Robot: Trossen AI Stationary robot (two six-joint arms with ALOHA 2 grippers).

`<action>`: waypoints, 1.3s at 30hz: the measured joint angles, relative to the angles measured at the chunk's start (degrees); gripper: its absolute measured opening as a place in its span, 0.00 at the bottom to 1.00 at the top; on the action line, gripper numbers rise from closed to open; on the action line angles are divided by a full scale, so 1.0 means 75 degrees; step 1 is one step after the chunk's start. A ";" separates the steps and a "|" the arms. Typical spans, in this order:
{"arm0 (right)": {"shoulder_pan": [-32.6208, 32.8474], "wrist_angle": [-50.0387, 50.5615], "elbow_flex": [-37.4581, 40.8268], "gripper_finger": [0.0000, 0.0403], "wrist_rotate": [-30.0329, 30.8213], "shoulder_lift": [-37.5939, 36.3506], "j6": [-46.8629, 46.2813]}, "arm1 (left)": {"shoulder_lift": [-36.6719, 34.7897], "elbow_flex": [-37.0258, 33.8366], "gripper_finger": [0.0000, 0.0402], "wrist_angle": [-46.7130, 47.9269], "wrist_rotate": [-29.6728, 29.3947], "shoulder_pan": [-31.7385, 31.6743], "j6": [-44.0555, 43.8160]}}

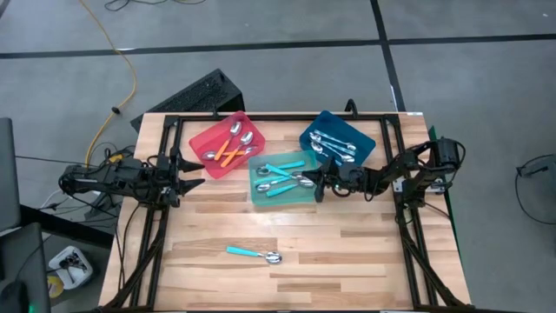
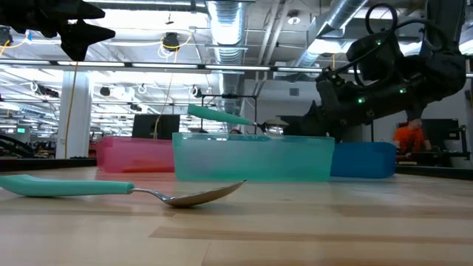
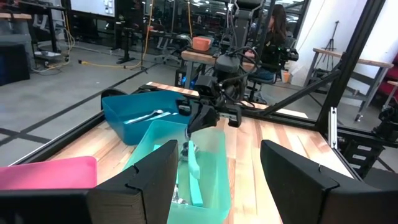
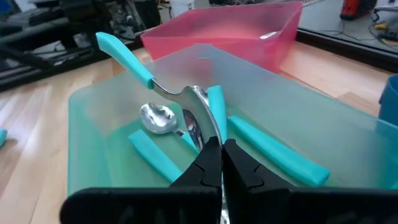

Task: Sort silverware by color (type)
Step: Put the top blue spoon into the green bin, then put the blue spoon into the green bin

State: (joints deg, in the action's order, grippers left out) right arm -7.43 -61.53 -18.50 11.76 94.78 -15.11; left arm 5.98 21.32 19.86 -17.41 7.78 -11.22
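Three trays grouped at the far middle of the wooden counter (image 1: pixel 347 252): red tray (image 1: pixel 228 143) to the left, blue tray (image 1: pixel 337 136) to the right, teal tray (image 1: pixel 284 181) between them and a little nearer.

Right hand (image 1: pixel 319 184) reaching in from the right, low over the teal tray's right end, pinched tight on the shiny bowl of a teal-handled spoon (image 4: pixel 152 78); handle slanting up and away from the fingertips, clear above the tray rim. Under it, in the teal tray, more teal-handled spoons (image 1: pixel 280 168) lying loose and overlapping.

In the red tray, orange-handled spoons (image 1: pixel 233 148), crossed over one another. In the blue tray, pale-handled spoons (image 1: pixel 334 145), side by side.

One stray teal spoon (image 1: pixel 254 254) flat on the bare counter, well apart from the trays on the near side, bowl to the right, handle to the left.

Left hand (image 1: pixel 193 172) at the counter's left edge, just left of the red tray and clear of it, held above the surface, fingers (image 3: pixel 134 180) partly open, holding nothing.

Beyond the counter, in the room behind, a person in an orange top (image 2: pixel 410 137) and a seated person (image 3: pixel 273 31) at a desk.
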 joint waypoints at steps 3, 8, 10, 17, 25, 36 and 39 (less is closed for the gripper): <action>-0.0064 -0.0027 0.0000 0.07 0.0009 0.0001 -0.0213 | 0.0000 0.0000 0.53 0.0000 0.0001 0.0000 -0.0003; -0.0086 0.0007 0.0003 0.12 0.0051 0.0006 -0.0297 | 0.0000 0.0000 0.53 0.0000 0.0003 -0.0001 -0.0003; -0.0086 0.0019 0.0003 0.12 0.0054 0.0009 -0.0327 | 0.0000 0.0000 0.53 0.0000 0.0000 -0.0001 -0.0006; -0.0083 -0.0021 -0.0013 0.13 0.0107 0.0009 -0.0353 | 0.0001 0.0000 0.53 0.0000 0.0003 0.0001 -0.0009; -0.0080 -0.0025 -0.0076 0.22 0.0107 0.0009 -0.0349 | 0.0000 0.0000 0.53 -0.0003 0.0003 -0.0001 -0.0058; -0.0084 -0.0096 -0.0115 0.50 0.0226 0.0009 -0.0385 | 0.0002 0.0000 0.53 -0.0003 0.0003 0.0002 -0.0057; -0.0083 -0.0094 -0.0211 0.51 0.0226 0.0006 -0.0382 | 0.0000 0.0000 0.53 -0.0003 0.0003 0.0002 -0.0064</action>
State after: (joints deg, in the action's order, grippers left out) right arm -8.06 -62.24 -20.08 13.45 94.83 -17.97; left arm 5.98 21.32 19.84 -17.39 7.79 -11.70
